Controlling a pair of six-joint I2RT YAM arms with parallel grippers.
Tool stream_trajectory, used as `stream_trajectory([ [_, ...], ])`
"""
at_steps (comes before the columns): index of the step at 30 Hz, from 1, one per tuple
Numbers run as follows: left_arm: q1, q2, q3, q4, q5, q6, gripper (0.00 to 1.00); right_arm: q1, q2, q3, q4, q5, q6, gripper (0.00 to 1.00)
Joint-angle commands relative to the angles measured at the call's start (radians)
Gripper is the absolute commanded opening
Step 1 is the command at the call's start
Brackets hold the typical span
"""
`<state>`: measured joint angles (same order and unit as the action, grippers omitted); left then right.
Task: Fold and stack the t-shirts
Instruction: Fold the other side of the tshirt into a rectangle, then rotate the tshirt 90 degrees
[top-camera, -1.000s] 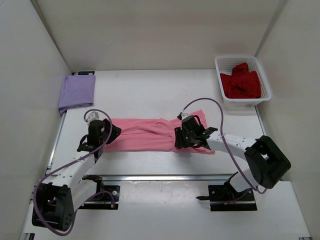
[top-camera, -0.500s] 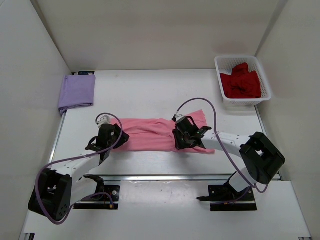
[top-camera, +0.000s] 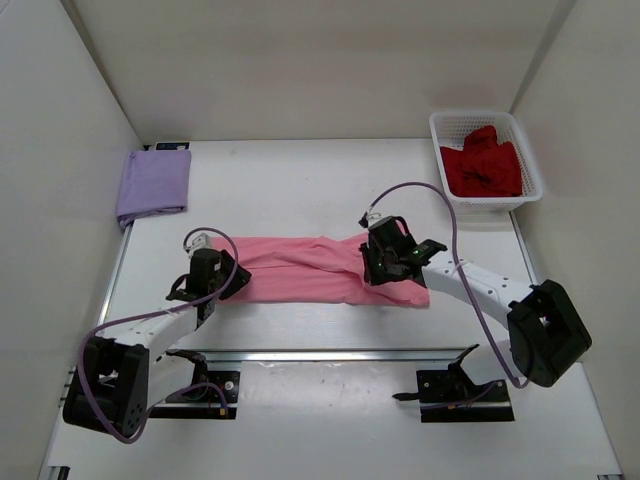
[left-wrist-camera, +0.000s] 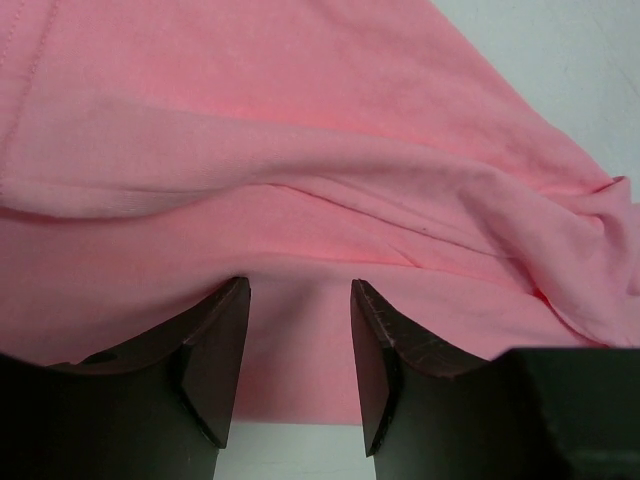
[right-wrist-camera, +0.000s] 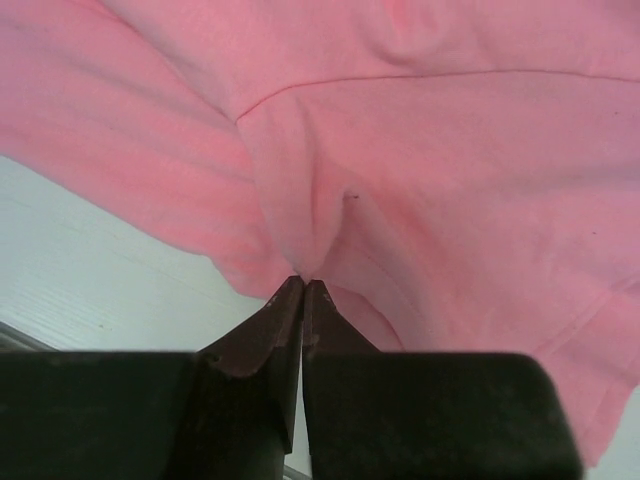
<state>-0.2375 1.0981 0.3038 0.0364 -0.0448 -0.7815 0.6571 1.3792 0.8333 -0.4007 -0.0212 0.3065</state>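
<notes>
**A:** Any writing you can read?

**B:** There is a small dark patch (top-camera: 160, 146) at the far edge of the lavender t-shirt (top-camera: 153, 183), but it is too small to tell whether it bears any text.

**A:** Count the things for me.

**B:** Three t-shirts, one basket and two grippers. The lavender t-shirt lies folded flat at the far left corner of the table (top-camera: 300, 180). The dark red t-shirt (top-camera: 482, 168) sits crumpled inside the white lattice basket (top-camera: 437, 122) at the far right. The pink t-shirt (top-camera: 300, 270) is stretched in a long band from left to right across the near middle of the table, well apart from both of the others.

**A:** And the grippers?

**B:** The left gripper (top-camera: 212, 280) is at the left end of the pink t-shirt. In its wrist view the two dark fingers (left-wrist-camera: 215, 340) stand apart, released, with flat pink cloth showing in the gap between them and the shirt's near hem just below.

**A:** The right one?

**B:** The right gripper (top-camera: 383, 262) is over the right part of the pink t-shirt. In its wrist view the jaws are clenched tip to tip, and a small ridge of pink fabric runs straight into them, so they pinch the cloth. White table shows to the left of that pinch.
</notes>
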Motion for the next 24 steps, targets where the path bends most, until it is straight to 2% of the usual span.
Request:
stream_trajectory([
  [1, 0.007, -0.012, 0.001, 0.013, 0.022, 0.024, 0.56, -0.005, -0.019, 0.044, -0.058, -0.054, -0.055, 0.01],
  [10, 0.055, -0.007, 0.032, -0.015, 0.043, 0.031, 0.55, -0.048, -0.078, 0.046, -0.073, -0.123, -0.066, 0.0],
  [16, 0.076, -0.026, 0.08, -0.036, 0.06, 0.034, 0.56, 0.008, -0.017, 0.04, -0.079, -0.164, -0.069, 0.0],
  [19, 0.081, -0.044, 0.112, -0.076, 0.062, 0.041, 0.56, 0.049, 0.047, 0.033, -0.063, -0.184, -0.063, 0.09],
  [21, 0.089, -0.052, 0.133, -0.092, 0.077, 0.047, 0.56, 0.078, 0.066, 0.053, -0.079, -0.166, -0.072, 0.23],
  [24, 0.087, -0.055, 0.162, -0.104, 0.076, 0.05, 0.56, 0.064, 0.041, 0.069, -0.095, -0.148, -0.079, 0.29],
])
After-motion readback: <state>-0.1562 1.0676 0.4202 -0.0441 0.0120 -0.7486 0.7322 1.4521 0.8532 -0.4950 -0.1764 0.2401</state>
